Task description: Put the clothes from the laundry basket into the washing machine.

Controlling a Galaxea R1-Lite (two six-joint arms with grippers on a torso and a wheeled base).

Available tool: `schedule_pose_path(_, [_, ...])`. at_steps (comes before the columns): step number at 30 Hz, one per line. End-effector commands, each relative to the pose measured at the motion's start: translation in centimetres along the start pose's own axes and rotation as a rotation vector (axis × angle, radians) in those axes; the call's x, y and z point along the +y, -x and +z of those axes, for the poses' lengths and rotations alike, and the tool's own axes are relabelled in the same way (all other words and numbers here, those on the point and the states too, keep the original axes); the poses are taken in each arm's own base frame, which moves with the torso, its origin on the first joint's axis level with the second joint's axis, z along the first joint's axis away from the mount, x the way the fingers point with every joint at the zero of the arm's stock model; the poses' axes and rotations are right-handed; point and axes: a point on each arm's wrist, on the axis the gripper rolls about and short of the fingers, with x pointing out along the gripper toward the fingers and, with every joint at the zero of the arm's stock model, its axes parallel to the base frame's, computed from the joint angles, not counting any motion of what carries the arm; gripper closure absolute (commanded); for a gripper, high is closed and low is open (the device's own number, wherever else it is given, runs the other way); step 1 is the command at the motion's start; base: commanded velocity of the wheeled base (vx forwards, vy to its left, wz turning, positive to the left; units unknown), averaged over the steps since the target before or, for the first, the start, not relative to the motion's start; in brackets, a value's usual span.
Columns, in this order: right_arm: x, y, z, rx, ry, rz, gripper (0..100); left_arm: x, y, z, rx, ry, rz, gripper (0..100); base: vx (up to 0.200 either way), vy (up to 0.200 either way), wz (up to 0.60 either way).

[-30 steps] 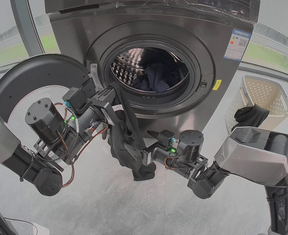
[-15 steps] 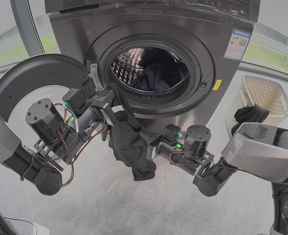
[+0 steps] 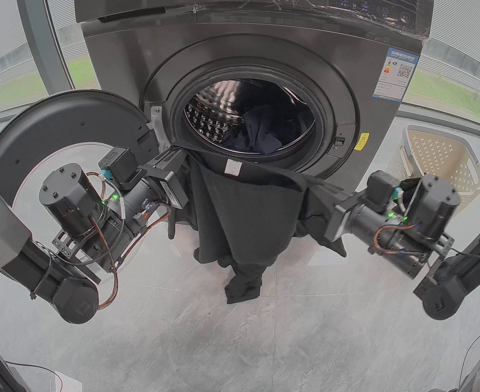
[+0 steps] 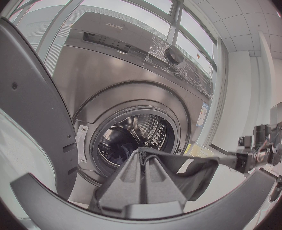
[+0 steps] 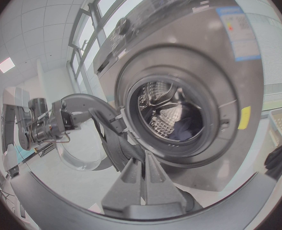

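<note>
A dark garment point(image 3: 248, 213) with a white tag hangs spread out in front of the washing machine point(image 3: 262, 44), just below its open drum point(image 3: 251, 118). My left gripper point(image 3: 181, 154) is shut on its left top corner, and my right gripper point(image 3: 327, 198) is shut on its right top corner. The cloth's lower end hangs down to the floor. In the left wrist view the fingers point(image 4: 131, 176) pinch the dark garment point(image 4: 192, 166). In the right wrist view the fingers point(image 5: 157, 179) pinch the dark garment point(image 5: 121, 147). Dark blue clothes point(image 3: 256, 132) lie inside the drum.
The round door point(image 3: 60, 132) stands swung open at the left, behind my left arm. A cream laundry basket point(image 3: 441, 159) stands on the floor at the right of the machine, with a dark garment point(image 3: 408, 183) over its rim. Grey tiled floor lies in front.
My right gripper has moved right and up with the garment's edge, away from the left gripper. The bunched cloth is now spread open between the two grippers.
</note>
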Motion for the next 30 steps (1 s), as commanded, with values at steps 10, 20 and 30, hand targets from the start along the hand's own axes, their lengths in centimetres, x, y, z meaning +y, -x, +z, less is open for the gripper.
schedule_pose_path(10, [0.1,5.4,6.8,-0.228,-0.043,-0.047,100,-2.0,3.3,3.9,-0.045,0.015,-0.072,100,0.0,0.0,0.0])
schedule_pose_path(20, [1.0,5.5,8.4,-0.297,-0.079,-0.044,100,-2.6,3.4,5.8,-0.11,0.014,-0.11,100,0.0,0.0,0.0])
schedule_pose_path(30, [0.8,5.3,8.0,-0.287,-0.082,-0.075,100,-2.5,5.0,7.4,-0.036,0.003,-0.09,100,0.0,0.0,0.0])
